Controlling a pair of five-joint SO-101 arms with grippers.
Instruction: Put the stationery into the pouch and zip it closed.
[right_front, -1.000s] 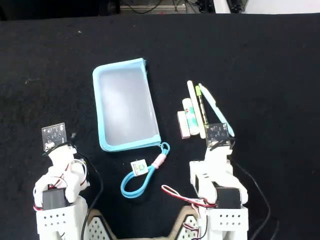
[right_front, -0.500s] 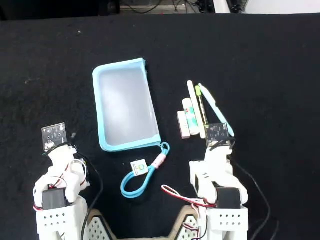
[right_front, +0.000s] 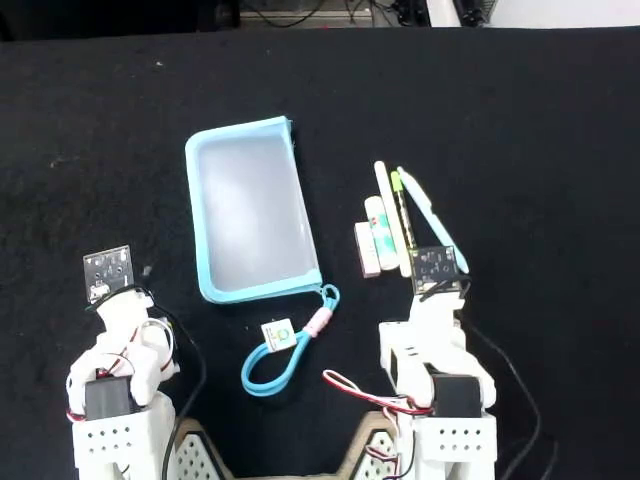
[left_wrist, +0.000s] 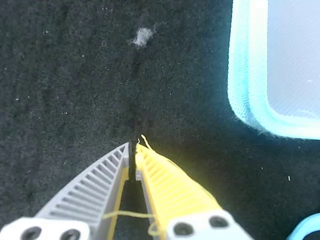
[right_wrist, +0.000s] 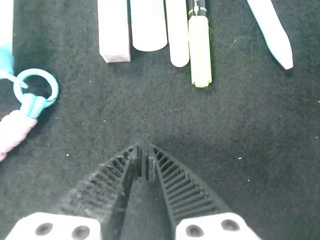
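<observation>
When looking down from above, found the right gripper (right_wrist: 144, 157), fingers together on nothing, just below the stationery (right_front: 395, 225) at centre right, pieces lengthwise up the frame; noted the left gripper (left_wrist: 134, 152), likewise closed, lower left of the pouch (right_front: 250, 215).

Pouch and stationery lying apart on the black desk (right_front: 520, 120)

The pouch (right_front: 250, 210) lies flat, a frosted clear panel edged in light blue, with nothing inside it. A blue wrist strap (right_front: 272, 362) with a pink section and a small tag loops from its near right corner. Well to the right, apart from the pouch, the stationery lies side by side in a tight row: a pink eraser (right_front: 367, 250), a white tube (right_front: 380, 232), a long white stick (right_front: 391, 215), a black-and-green pen (right_front: 402, 215), and a pale blue pen (right_front: 430, 210) angled across the outer side.
</observation>
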